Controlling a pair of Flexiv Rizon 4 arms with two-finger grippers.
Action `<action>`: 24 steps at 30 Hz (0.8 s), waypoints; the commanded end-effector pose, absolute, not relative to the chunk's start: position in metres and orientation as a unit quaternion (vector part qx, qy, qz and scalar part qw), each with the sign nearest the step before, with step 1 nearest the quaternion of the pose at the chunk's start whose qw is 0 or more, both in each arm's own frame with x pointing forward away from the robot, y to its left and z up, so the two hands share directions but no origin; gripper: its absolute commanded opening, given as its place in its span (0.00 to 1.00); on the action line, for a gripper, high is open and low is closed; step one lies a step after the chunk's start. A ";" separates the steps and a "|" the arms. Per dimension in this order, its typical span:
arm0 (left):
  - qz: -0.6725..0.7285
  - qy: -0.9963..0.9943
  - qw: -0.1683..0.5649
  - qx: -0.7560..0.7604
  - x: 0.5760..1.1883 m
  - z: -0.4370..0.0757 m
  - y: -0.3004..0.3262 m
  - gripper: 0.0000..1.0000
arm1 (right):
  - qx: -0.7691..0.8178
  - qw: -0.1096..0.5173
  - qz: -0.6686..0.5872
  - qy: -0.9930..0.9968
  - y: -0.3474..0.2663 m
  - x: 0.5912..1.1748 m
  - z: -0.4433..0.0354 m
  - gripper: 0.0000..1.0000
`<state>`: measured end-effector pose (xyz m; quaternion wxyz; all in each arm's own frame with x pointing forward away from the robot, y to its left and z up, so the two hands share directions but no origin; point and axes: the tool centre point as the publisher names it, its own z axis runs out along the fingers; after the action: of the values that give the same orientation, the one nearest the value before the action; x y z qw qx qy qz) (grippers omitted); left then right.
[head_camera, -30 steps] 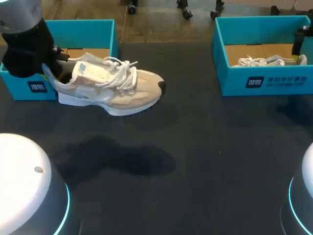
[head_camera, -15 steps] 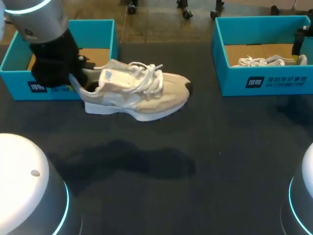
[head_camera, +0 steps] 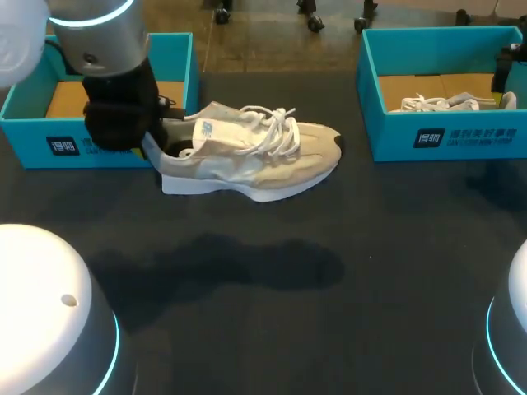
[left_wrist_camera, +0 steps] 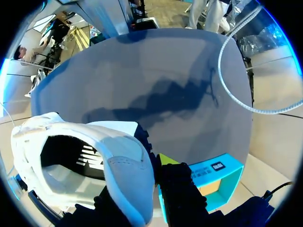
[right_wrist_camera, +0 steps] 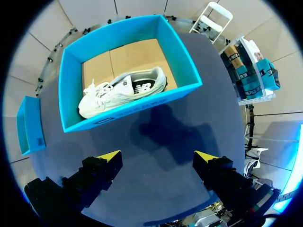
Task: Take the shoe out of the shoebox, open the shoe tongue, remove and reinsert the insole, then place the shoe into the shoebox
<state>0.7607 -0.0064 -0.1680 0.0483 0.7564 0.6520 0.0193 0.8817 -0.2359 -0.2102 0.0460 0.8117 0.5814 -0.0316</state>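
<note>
Pinching the heel of the beige sneaker (head_camera: 255, 156) between its fingers, the left gripper (left_wrist_camera: 142, 187) holds it just beside the left shoebox (head_camera: 25, 144), seemingly clear of the table (head_camera: 370, 329), so taking it out looks nearly complete. The next move calls for setting it down flat to open the tongue. The right gripper (right_wrist_camera: 157, 158), fingers spread and empty, hovers by the right shoebox (right_wrist_camera: 142, 105).

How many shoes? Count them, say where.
2. A beige shoe over the table, heel in the left gripper; a white shoe in the right shoebox. The left shoebox is partly hidden.
</note>
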 end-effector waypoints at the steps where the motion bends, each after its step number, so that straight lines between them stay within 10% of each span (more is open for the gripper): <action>1: 0.019 0.652 0.049 0.756 0.761 -0.167 -0.006 0.00 | 0.812 0.047 -0.031 0.581 -0.236 0.881 -0.211 1.00; 24: -0.037 0.637 -0.020 0.770 0.741 -0.254 -0.085 0.00 | 0.812 0.047 -0.031 0.581 -0.236 0.881 -0.211 1.00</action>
<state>0.7387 -0.0824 -0.2570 -0.0167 0.7699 0.6369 -0.0361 0.8816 -0.2359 -0.2102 0.0461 0.8117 0.5814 -0.0316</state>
